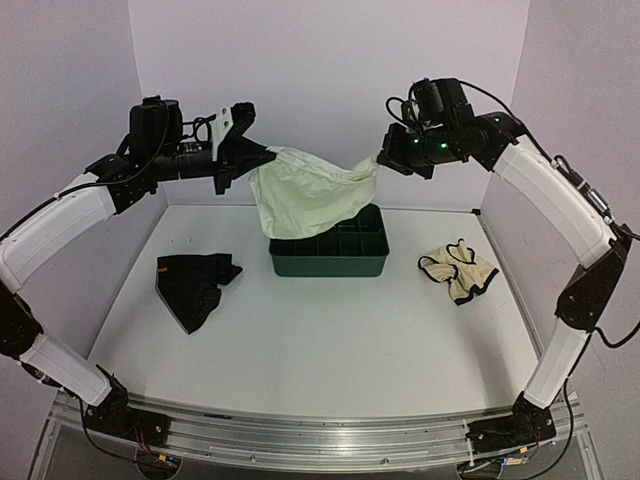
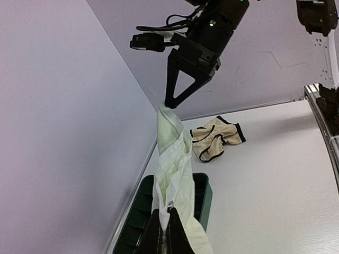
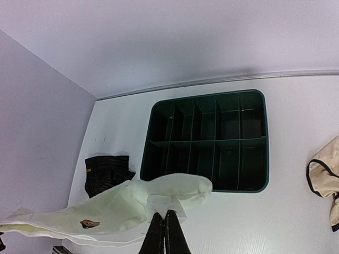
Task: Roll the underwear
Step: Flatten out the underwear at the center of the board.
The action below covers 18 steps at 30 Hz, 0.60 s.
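Observation:
The pale mint-white underwear (image 1: pixel 305 195) hangs stretched in the air between both grippers, above the back of the table. My left gripper (image 1: pixel 272 156) is shut on its left corner, and the right gripper (image 1: pixel 380 158) is shut on its right corner. The left wrist view has the cloth (image 2: pixel 172 153) running from my left fingertips (image 2: pixel 168 212) up to the right gripper (image 2: pixel 170 103). In the right wrist view the cloth (image 3: pixel 132 206) sags away from the right gripper (image 3: pixel 163 215). The black striped underwear (image 1: pixel 195 285) lies crumpled at the left. The cream dark-edged underwear (image 1: pixel 460 272) lies at the right.
A dark green compartmented tray (image 1: pixel 330 262) stands at the table's back centre, right under the hanging cloth; its cells (image 3: pixel 206 140) hold nothing. Purple walls close in the back and both sides. The metal rail with the arm bases (image 1: pixel 320 435) runs along the near edge.

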{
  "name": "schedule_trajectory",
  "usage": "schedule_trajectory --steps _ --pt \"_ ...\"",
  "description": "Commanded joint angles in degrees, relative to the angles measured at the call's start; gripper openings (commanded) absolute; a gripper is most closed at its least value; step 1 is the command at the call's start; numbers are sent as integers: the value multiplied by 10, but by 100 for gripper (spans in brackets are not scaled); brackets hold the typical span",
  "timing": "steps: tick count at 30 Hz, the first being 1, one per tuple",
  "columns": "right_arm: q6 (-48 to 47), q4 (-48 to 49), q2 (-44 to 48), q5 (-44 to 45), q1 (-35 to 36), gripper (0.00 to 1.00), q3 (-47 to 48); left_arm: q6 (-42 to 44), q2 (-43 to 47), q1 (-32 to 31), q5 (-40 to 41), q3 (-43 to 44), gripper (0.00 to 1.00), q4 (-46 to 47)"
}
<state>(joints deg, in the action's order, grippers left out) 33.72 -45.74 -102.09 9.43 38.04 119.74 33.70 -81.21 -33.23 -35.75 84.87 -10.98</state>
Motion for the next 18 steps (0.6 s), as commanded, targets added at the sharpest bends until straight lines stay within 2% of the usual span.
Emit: schedule_trajectory --steps 1,8,14,18 --pt "38 -13 -28 -60 -8 0 -24 20 33 24 -46 -52 0 10" --pt "99 12 -27 -97 -8 0 -113 4 57 45 -94 -117 0 29" --pt "98 13 -91 -143 -9 0 -35 12 39 87 -121 -120 0 38" --pt "108 14 -95 -153 -9 0 -41 59 52 91 -145 -125 0 11"
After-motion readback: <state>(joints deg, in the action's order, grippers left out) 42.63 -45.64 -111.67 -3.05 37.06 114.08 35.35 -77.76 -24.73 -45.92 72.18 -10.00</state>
